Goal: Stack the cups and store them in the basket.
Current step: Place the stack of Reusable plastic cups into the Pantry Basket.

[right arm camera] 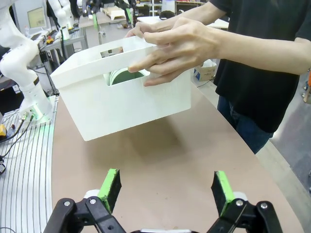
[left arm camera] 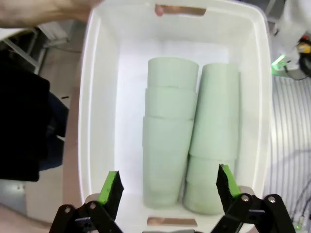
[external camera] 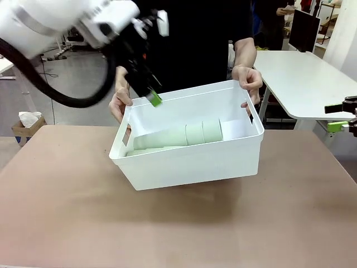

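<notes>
Both claws stand released with nothing between their pads. My left gripper (left arm camera: 168,187) hangs above the basket (external camera: 189,162), its green pads spread wide at the bottom of the left wrist frame; in the front frame it sits at upper left, just over the bin's far rim. My right gripper (right arm camera: 166,188) is spread just as wide at the bottom of its own frame, over bare table (right arm camera: 160,160), well apart from the bin.

The cups (left arm camera: 192,136) lie on their sides inside the basket, nested into two stacks side by side in the middle of the left wrist frame. In the front frame they show as a pale green column across the bin's floor. The person's hands grip the bin at both short ends: one hand (external camera: 248,78) at upper right of the front frame, the other hand (external camera: 120,103) at centre left, behind my left arm. The bin is lifted and tilted off the table (its near bottom edge casts a shadow below it).

My judgement: stacking and storing look done, and little seems left for me beyond keeping clear while the person takes the bin.

I cannot count the cups exactly, since each stack hides its inner ones. My left arm covers part of the far rim.
</notes>
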`<state>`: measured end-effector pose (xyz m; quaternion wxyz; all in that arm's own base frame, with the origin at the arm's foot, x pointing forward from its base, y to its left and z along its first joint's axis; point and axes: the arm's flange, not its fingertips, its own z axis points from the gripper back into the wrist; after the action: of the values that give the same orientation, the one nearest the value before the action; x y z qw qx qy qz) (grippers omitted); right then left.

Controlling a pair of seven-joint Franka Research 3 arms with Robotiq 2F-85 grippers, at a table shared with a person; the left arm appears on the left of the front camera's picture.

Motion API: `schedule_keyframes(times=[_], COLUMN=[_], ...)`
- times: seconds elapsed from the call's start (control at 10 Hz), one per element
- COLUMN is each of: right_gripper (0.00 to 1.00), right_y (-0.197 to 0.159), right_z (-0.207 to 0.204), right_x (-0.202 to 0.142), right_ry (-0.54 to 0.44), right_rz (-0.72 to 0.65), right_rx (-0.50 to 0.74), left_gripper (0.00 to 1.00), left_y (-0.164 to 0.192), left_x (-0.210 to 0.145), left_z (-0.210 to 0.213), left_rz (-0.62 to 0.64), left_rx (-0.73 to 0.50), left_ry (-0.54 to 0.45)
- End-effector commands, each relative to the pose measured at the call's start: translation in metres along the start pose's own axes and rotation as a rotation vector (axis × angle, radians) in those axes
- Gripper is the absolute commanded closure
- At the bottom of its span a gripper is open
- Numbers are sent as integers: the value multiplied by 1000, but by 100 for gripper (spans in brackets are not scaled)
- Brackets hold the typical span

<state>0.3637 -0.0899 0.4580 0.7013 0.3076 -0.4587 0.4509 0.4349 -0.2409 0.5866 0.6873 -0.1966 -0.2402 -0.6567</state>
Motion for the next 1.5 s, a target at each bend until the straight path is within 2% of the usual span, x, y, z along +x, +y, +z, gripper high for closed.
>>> schedule_keyframes(times=[0.0, 0.3, 0.7, 0.9, 1.1, 1.2, 1.4], right_gripper=[0, 0, 0, 0, 0, 0, 0], right_y=[-2, -2, -2, -2, -2, -2, -2], right_z=[0, 0, 0, 0, 0, 0, 0], right_x=[2, 2, 2, 2, 2, 2, 2], right_ry=[-6, -6, -6, -6, -6, -6, -6], right_rz=[7, 7, 7, 7, 7, 7, 7], right_rx=[-5, -5, -5, -5, -5, -5, -5], left_gripper=[0, 0, 0, 0, 0, 0, 0], left_y=[4, 6, 20, 21, 24, 24, 23], left_x=[-39, -118, -233, -260, -278, -283, -278], left_z=[38, 101, 121, 112, 97, 93, 102], left_rz=[23, 58, 76, 39, 15, -1, 46], left_rx=[-33, -33, -32, -41, -51, -42, -46], left_ry=[-97, -267, -404, -465, -459, -451, -433])
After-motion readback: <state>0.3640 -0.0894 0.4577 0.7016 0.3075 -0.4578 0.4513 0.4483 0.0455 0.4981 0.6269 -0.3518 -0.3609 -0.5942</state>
